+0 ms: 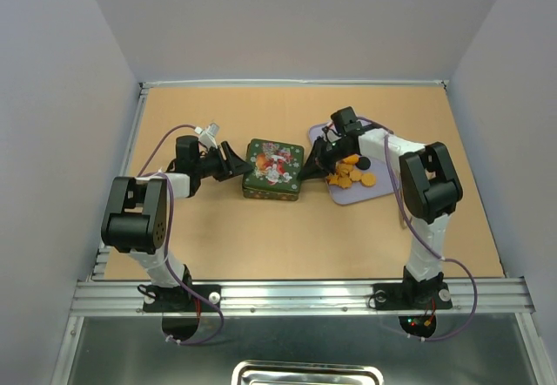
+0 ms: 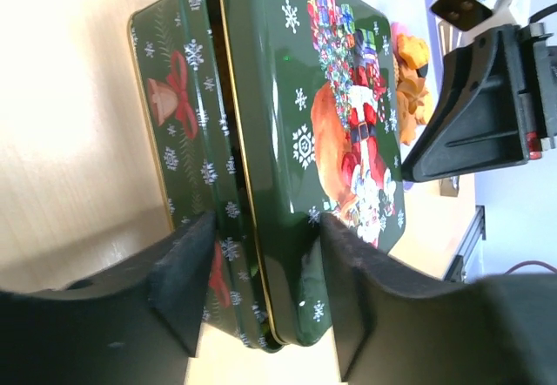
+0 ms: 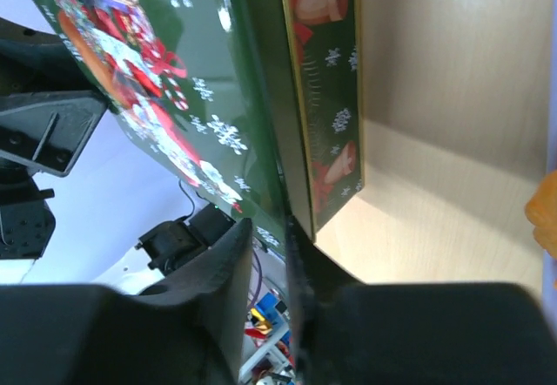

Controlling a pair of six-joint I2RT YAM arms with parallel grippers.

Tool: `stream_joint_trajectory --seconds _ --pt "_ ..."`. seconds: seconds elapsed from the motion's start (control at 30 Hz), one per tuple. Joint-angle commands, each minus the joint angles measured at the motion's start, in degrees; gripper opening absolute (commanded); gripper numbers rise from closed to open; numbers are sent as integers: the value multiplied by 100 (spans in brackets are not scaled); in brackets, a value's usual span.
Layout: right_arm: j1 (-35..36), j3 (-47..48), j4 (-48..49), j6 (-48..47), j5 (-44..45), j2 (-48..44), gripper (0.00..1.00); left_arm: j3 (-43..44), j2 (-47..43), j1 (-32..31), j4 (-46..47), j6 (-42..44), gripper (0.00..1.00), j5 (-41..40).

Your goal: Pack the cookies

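Note:
A green Christmas tin (image 1: 274,169) lies mid-table between both arms. My left gripper (image 1: 235,164) straddles its left edge. In the left wrist view (image 2: 268,228) one finger lies against the base's side and the other on the lid (image 2: 348,106), closing on the tin. My right gripper (image 1: 312,160) is at the tin's right edge. In the right wrist view (image 3: 268,226) its tips are nearly together with the lid's rim (image 3: 261,141) between them. A dark slit shows between lid and base. The cookies (image 1: 352,172), mostly orange, are heaped on a lavender tray (image 1: 348,198) under the right arm.
Light walls box in the wooden table (image 1: 261,237) at the left, back and right. A metal rail (image 1: 296,296) runs along the near edge by the arm bases. Purple cables loop off both arms. The tray lies right of the tin, nearly touching it.

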Motion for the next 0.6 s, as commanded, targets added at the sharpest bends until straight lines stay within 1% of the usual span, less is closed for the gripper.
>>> stream_joint_trajectory --seconds 0.0,0.03,0.13,0.23,0.3,0.37,0.43,0.47,0.53,0.57 --pt "160 556 -120 -252 279 116 29 -66 23 -129 225 -52 53 585" --pt "160 635 -164 -269 288 116 34 -74 31 -129 234 -44 51 602" --pt "169 802 -234 -321 341 143 45 -101 49 -129 287 -52 46 664" --pt "212 960 -357 -401 393 213 47 -162 75 -138 409 -70 46 804" --pt "256 1127 -436 -506 437 257 48 -206 67 -138 480 -96 49 857" --pt "309 1224 -551 -585 481 345 48 -241 58 -147 559 -105 49 919" --pt "336 1295 -604 -603 508 397 48 -294 58 -147 594 -105 45 936" --pt "344 1312 -613 -612 508 406 48 -312 67 -147 603 -105 42 928" --pt "353 1339 -639 -612 534 433 48 -382 67 -147 621 -105 42 936" --pt "362 1347 -639 -603 534 433 48 -399 75 -147 629 -114 40 928"
